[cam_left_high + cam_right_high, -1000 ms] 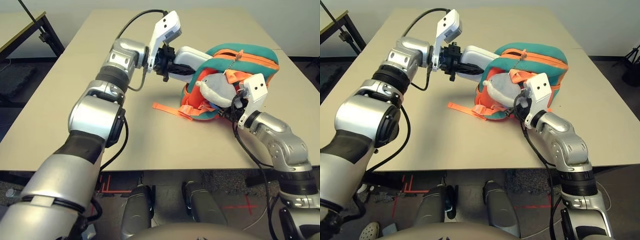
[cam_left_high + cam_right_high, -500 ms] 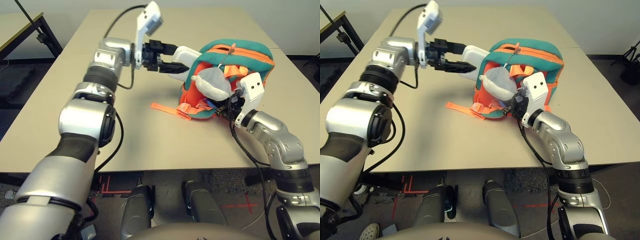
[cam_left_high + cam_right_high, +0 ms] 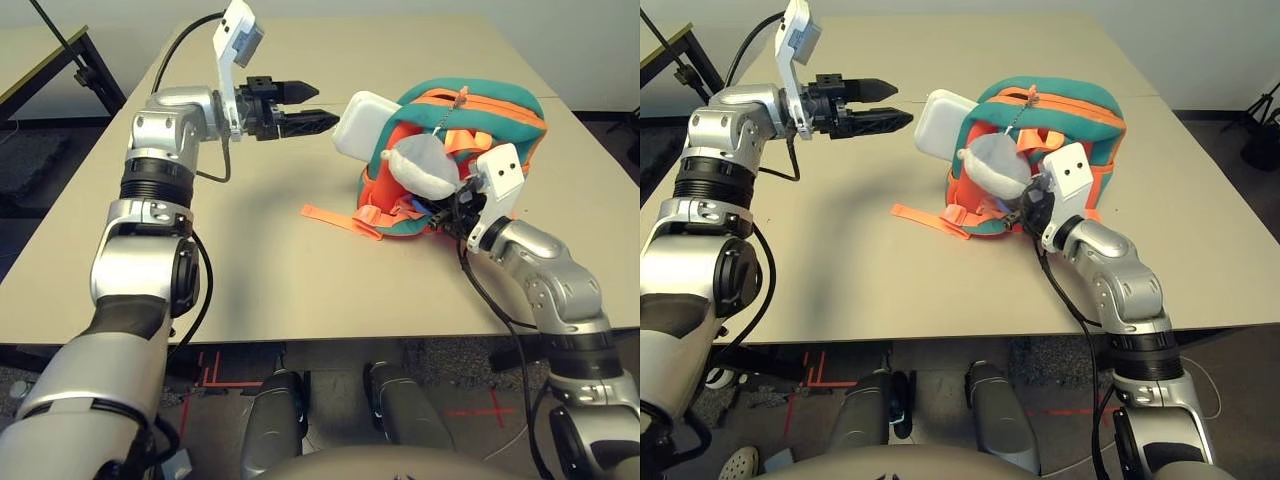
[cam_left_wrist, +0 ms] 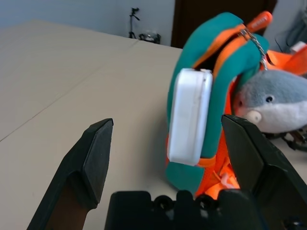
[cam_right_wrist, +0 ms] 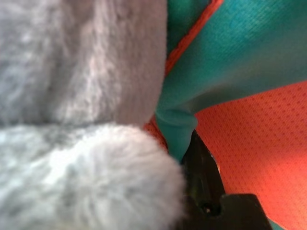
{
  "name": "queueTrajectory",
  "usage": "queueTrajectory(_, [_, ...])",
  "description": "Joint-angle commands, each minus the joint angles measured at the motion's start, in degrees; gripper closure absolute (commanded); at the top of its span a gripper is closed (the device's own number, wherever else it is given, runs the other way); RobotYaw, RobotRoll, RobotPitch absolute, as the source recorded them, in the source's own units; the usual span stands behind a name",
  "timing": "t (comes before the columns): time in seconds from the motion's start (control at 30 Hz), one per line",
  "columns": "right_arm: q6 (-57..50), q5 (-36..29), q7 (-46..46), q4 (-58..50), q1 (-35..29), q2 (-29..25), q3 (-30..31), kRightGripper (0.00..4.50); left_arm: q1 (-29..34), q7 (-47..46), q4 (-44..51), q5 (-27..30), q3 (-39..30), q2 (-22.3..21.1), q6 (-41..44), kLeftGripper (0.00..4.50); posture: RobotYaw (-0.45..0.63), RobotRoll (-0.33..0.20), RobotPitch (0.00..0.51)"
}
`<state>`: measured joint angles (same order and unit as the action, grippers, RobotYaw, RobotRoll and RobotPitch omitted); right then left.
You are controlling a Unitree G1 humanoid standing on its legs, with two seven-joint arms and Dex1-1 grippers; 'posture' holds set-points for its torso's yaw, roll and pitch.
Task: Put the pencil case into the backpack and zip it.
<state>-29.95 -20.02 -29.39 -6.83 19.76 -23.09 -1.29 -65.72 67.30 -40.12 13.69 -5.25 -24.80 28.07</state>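
The teal and orange backpack [image 3: 505,105] lies on its side at the table's right, its opening turned to the left. The white pencil case [image 3: 365,125] stands half inside that opening, with its outer half sticking out. My left gripper [image 3: 326,105] hovers open a short way left of the case and touches nothing. The left wrist view shows the case [image 4: 189,117] ahead, between the spread fingers [image 4: 93,153]. The grey plush toy [image 3: 425,165] hangs in front of the opening. My right gripper [image 3: 452,212] is at the backpack's lower front edge, shut on teal fabric [image 5: 177,127].
An orange strap [image 3: 340,218] trails from the backpack onto the beige table [image 3: 280,290] toward the middle. A dark-framed table [image 3: 60,60] stands beyond the left edge. Bare tabletop lies in front of the backpack and to its left.
My left gripper has opened, let go of the pencil case and drawn back to the left. The case stays lodged in the backpack's opening. The right arm has barely moved.
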Motion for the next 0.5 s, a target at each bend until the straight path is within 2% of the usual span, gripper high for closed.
queueTrajectory(0.03, [-1.4, 1.2, -0.5, 2.3, -0.7, 0.3, 2.0, 4.35, 1.8, -3.5, 2.4, 1.4, -0.7, 0.4, 2.1, 0.35, -0.21, 0.0, 0.093])
queueTrajectory(0.1, [-1.3, 1.2, -0.6, 2.4, -0.6, 0.2, 2.0, 4.35, 2.2, -4.9, 3.0, 2.0, -0.7, 0.5, 3.3, 0.96, -0.21, 0.0, 0.093])
queueTrajectory(0.23, [-1.3, 1.3, -0.6, 2.4, -0.6, 0.0, 1.9, 4.35, 2.6, -6.8, 3.7, 3.0, -0.9, 0.4, 4.5, 2.46, -0.21, 0.0, 0.095])
queueTrajectory(0.37, [-1.3, 1.3, -0.6, 2.2, -0.8, -0.1, 2.0, 4.35, 3.5, -7.4, 4.3, 3.3, -0.3, 0.3, 4.7, 4.2, -0.21, 0.0, 0.097])
queueTrajectory(0.4, [-1.3, 1.3, -0.6, 2.2, -0.8, -0.1, 2.0, 4.35, 3.6, -7.6, 4.3, 3.3, -0.1, 0.3, 4.8, 4.47, -0.21, 0.0, 0.097])
queueTrajectory(0.5, [-1.3, 1.3, -0.5, 2.2, -0.9, 0.0, 2.0, 4.35, 3.9, -7.9, 4.0, 3.3, 0.4, 0.6, 4.8, 4.5, -0.21, 0.0, 0.097])
